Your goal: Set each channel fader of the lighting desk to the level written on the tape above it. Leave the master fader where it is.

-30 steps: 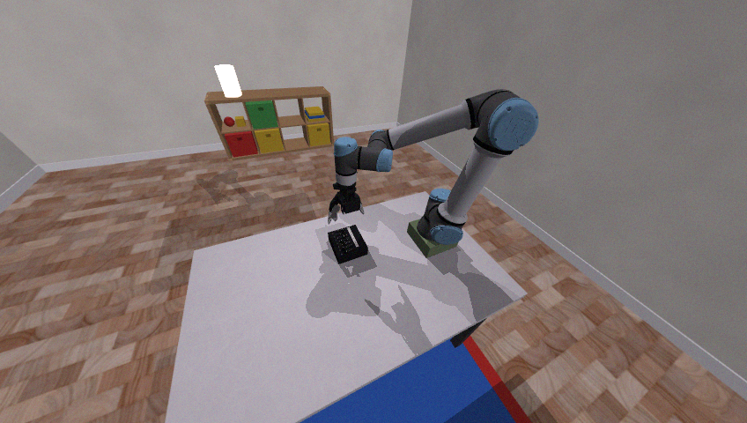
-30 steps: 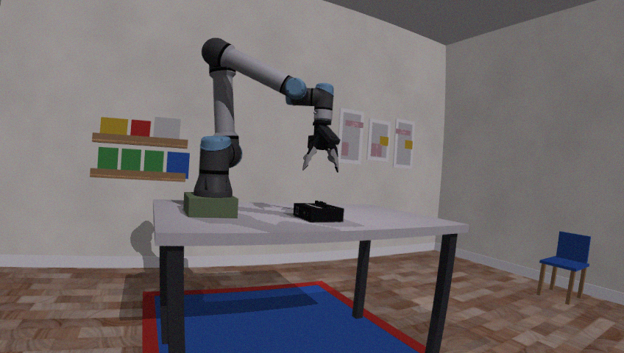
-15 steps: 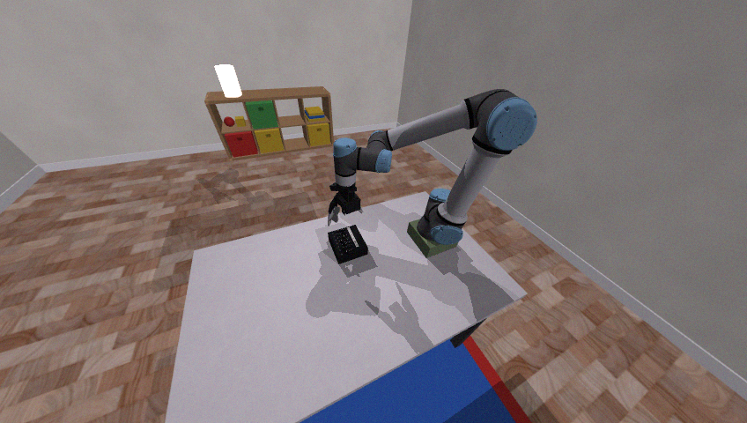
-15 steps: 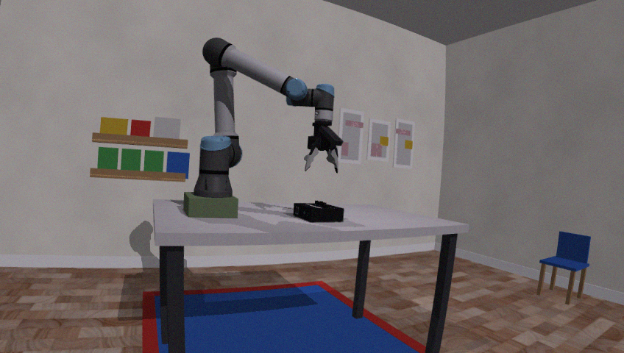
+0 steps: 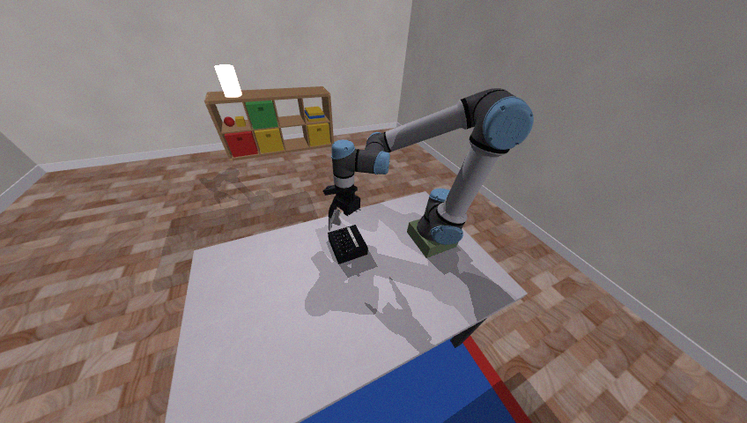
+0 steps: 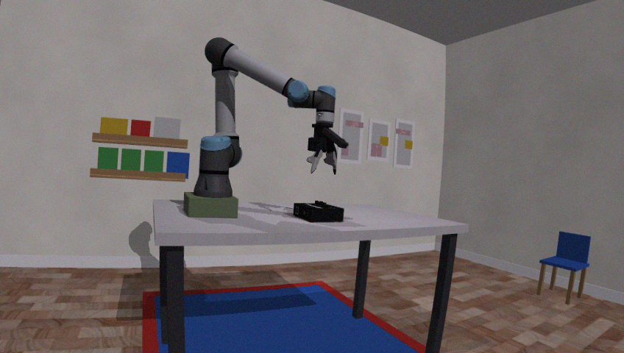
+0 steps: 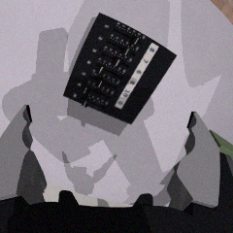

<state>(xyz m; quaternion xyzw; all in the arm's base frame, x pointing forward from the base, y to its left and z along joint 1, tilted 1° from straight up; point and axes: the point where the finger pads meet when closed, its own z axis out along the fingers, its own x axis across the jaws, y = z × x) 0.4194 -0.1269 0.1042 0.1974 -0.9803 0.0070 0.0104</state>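
Observation:
The black lighting desk (image 5: 347, 243) lies on the white table; it also shows in the exterior view (image 6: 318, 211) and in the wrist view (image 7: 119, 67). In the wrist view it lies turned at an angle, with several fader rows and a white tape strip (image 7: 137, 75) along its right side. The tape's numbers are too small to read. My gripper (image 6: 323, 165) hangs well above the desk, open and empty. It also shows in the top view (image 5: 340, 214), and its two fingers frame the lower part of the wrist view (image 7: 109, 146).
The arm's green base block (image 5: 431, 239) stands on the table to the right of the desk. A wooden shelf (image 5: 269, 121) with coloured bins stands by the far wall. A blue chair (image 6: 564, 260) stands off to the right.

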